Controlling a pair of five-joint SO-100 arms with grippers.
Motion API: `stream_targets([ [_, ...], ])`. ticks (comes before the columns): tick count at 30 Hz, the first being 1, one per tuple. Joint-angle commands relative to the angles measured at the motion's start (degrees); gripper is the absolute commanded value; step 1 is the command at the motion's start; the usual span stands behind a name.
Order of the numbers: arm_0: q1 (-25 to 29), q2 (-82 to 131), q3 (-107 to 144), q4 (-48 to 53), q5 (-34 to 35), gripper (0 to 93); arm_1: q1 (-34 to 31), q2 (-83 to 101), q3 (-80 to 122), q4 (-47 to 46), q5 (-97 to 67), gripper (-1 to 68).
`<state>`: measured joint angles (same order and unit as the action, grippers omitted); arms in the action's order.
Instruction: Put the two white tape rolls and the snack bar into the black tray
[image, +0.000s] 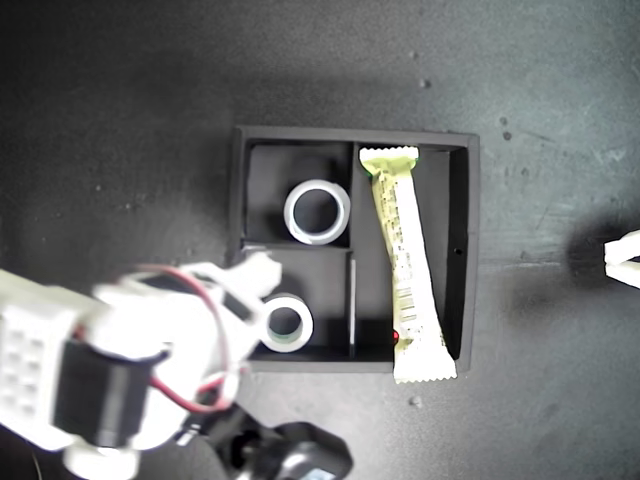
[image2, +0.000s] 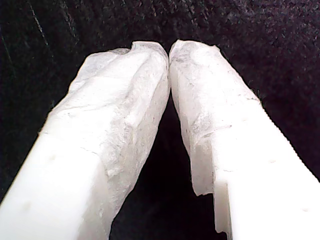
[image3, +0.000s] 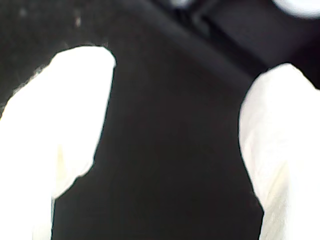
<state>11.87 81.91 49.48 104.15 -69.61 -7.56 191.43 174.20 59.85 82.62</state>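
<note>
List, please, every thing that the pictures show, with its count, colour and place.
tray: one, black, middle of the exterior view, on the dark table.
tape rolls: two, white, one in the upper small compartment, one in the lower small compartment, as the exterior view shows them.
snack bar: one, cream and pale green, in the long compartment, its lower end over the tray's wall.
table: one, dark grey, under everything.
my second gripper: white, open, empty, beside the tray.
my first gripper: white, shut, empty, over dark surface.
</note>
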Motion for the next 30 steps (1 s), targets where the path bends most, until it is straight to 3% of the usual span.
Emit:
stream_targets([
  [1, 0.79, 15.82, 12.13, 0.62, -2.46, 16.9, 0.53, 0.44, 1.67, -2.29, 1.93, -0.2],
  [3, 1.32, 22.24, 23.55, -2.11, -5.19, 15.5, 0.53, 0.18, 4.83, -3.96, 5.71, -0.3],
  [9, -1.05, 46.05, 67.24, -22.32, -11.16, 5.2, 1.67, 0.44, 4.83, 2.72, 14.15, -0.3],
  [14, -3.69, 64.78, 91.41, -33.84, -10.99, 0.2, 3.6, 0.44, 4.83, 9.93, 18.63, -0.3],
  [22, -6.68, 81.39, 110.83, -41.66, -9.76, 0.2, 3.34, 0.35, 4.83, 16.87, 17.49, -0.2],
  [30, -9.32, 93.34, 120.15, -40.43, -8.44, 0.1, 5.71, -0.26, 4.83, 17.05, 14.85, -0.3],
])
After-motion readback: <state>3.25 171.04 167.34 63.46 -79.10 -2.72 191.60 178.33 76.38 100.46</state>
